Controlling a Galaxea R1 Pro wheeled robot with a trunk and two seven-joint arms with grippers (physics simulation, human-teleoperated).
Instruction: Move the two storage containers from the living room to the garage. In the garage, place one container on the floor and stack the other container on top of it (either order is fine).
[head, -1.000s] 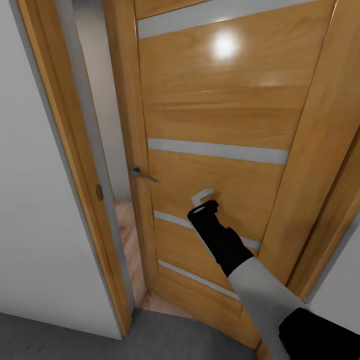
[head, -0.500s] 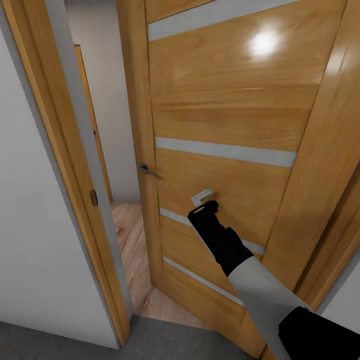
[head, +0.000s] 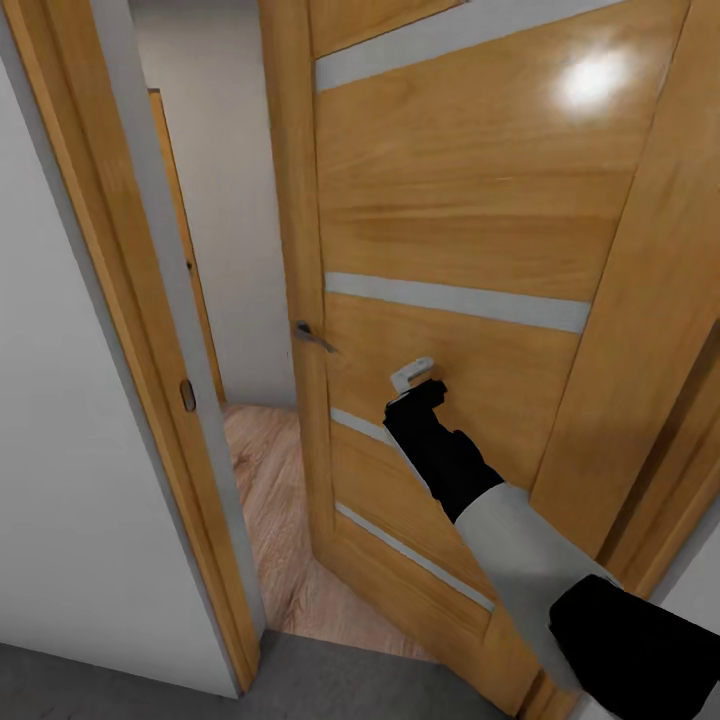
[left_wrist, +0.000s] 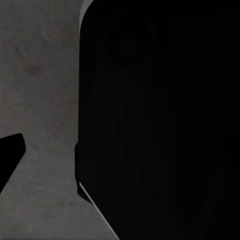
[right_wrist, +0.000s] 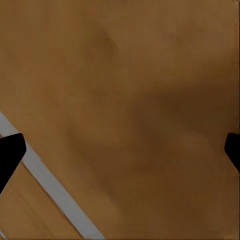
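Note:
The two storage containers are out of view. My right gripper (head: 418, 384) is held against the face of a wooden plank door (head: 460, 200), beside a grey stripe and right of the door handle (head: 312, 337). In the right wrist view the right gripper (right_wrist: 120, 150) is open, its two dark fingertips (right_wrist: 10, 152) far apart at the frame's edges, with only door wood between them. My left gripper (left_wrist: 120, 150) hangs over dark grey concrete floor (left_wrist: 40, 75); one fingertip (left_wrist: 10, 152) shows and the other is lost against a black part of the robot.
The door stands partly open inward. A wooden door frame (head: 120, 300) and white wall (head: 60, 450) bound the gap on the left. Beyond the gap lie light wood plank floor (head: 275, 520), a pale wall and another wooden door edge (head: 180, 250). Grey concrete (head: 100, 690) is underfoot.
The door has swung further open, widening the gap and showing more plank floor beyond. My right gripper has moved forward and slightly up with the door.

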